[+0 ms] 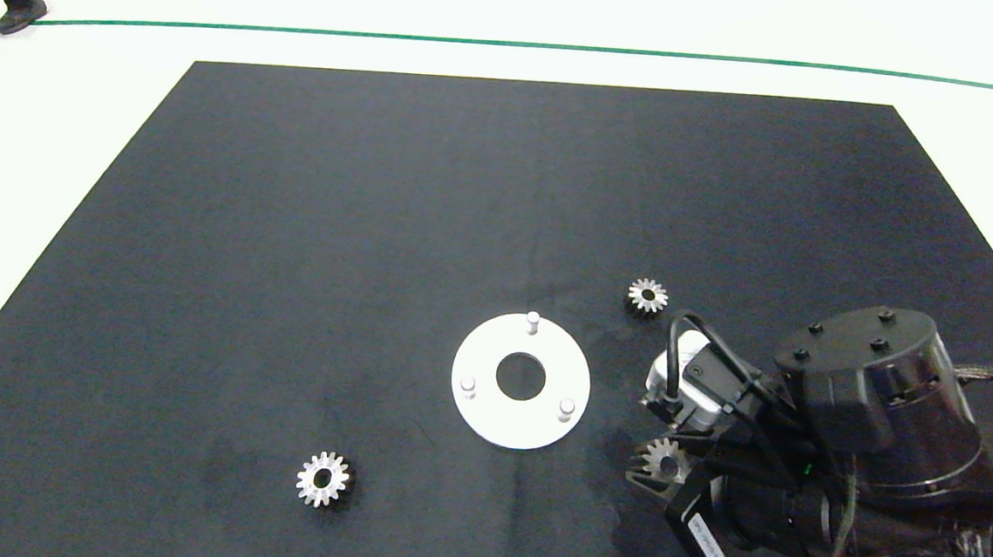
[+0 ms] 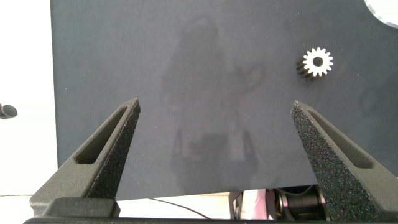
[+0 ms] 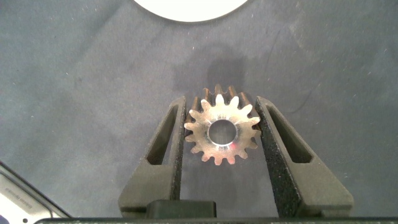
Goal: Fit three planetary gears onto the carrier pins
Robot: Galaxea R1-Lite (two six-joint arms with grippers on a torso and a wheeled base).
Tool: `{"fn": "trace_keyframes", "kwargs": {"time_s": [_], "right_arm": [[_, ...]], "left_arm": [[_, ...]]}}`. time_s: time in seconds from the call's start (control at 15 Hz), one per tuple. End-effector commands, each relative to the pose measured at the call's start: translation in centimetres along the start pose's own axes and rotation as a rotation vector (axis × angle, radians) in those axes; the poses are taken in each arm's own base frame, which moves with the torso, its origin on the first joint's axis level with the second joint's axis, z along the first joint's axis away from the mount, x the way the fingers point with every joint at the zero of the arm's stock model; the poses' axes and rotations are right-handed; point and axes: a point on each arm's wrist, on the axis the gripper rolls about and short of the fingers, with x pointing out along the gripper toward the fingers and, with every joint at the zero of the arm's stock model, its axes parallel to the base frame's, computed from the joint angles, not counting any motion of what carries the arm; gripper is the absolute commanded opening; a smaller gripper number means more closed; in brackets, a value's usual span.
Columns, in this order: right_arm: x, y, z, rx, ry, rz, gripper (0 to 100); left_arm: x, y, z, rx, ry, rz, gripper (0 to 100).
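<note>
On the black mat covering the surface (image 1: 290, 238), the right gripper (image 3: 222, 134) is clamped on a small silver-grey toothed metal gear (image 3: 222, 132), its two grey fingers (image 3: 171, 140) pressed against the teeth on either side. In the head view this held gear (image 1: 663, 460) sits low over the mat, just right of the flat white round carrier disc (image 1: 487, 418); it is slightly lifted off the mat. The disc's three short white pins (image 1: 533, 320) stand bare around its large centre hole. A second silver-grey gear (image 1: 648, 295) lies flat on the mat near the disc's upper right, apart from it. A third gear (image 1: 323, 479) lies well off to the disc's lower left, and shows in the left wrist view (image 2: 318, 61) too. The left gripper (image 2: 214, 134) hangs above the mat near its edge, fingers (image 2: 106, 152) spread wide with nothing between them. Beyond the mat, a person's dark shoe (image 1: 19, 16) rests on the pale floor beside a green line (image 1: 513, 44).
</note>
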Motion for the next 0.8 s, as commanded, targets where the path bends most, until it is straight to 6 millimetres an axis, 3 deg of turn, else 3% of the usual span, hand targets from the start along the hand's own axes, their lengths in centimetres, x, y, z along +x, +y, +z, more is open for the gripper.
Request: {"fn": "trace_keyframes", "kwargs": {"time_s": [0.07, 0.8], "right_arm": [[0.2, -0.1, 2.3, 0.0, -0.01, 0.002, 13], [1.2, 0.9, 5.4, -0.038, 0.025, 0.032, 13]], "left_arm": [[0.0, 0.0, 0.1, 0.002, 0.001, 0.0, 100], [0.4, 0.1, 0.7, 0.0, -0.023, 0.006, 100]]}}
